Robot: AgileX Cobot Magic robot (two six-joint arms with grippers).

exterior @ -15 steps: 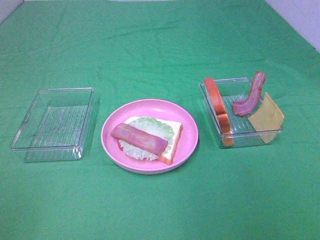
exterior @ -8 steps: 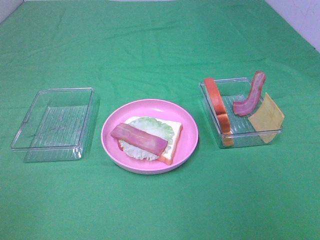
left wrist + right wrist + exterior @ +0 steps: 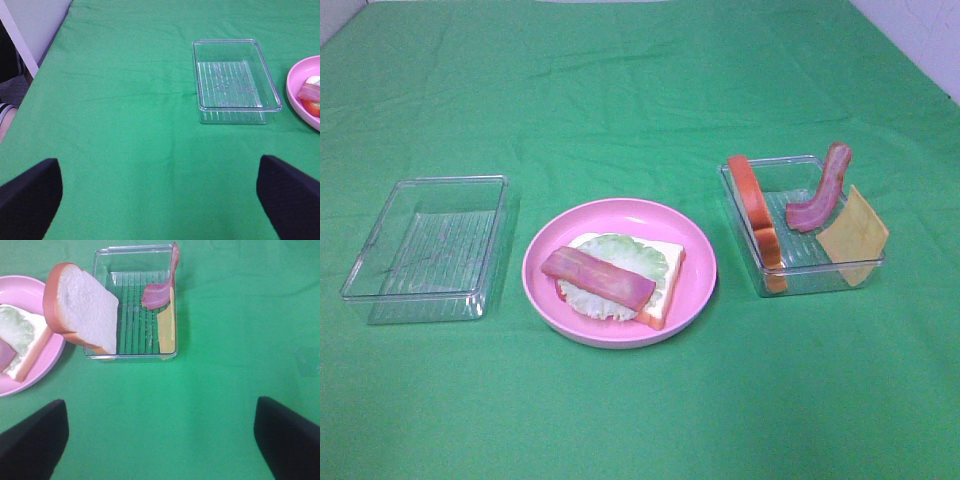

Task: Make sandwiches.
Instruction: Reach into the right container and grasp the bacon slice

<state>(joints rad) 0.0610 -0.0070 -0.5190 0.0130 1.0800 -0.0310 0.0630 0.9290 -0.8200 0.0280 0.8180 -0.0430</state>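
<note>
My left tool [image 3: 160, 199] and right tool [image 3: 160, 439] hang released, empty, over the worktop [image 3: 620, 90]. The sandwich [image 3: 616, 277] lies on the plate [image 3: 697, 255]. Bread [image 3: 757, 212], bacon [image 3: 823, 190] and cheese [image 3: 855, 237] lean in the right tray [image 3: 820, 279].

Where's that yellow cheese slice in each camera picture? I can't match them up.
Exterior high: the cheese slice is right of centre, leaning on the outer wall of the right-hand clear tray, beside the bacon strip.
Left wrist: not in it.
Right wrist: the cheese slice stands on edge against the tray wall, next to the bacon strip.
Shared landmark: the pink plate shows in all three.
</note>
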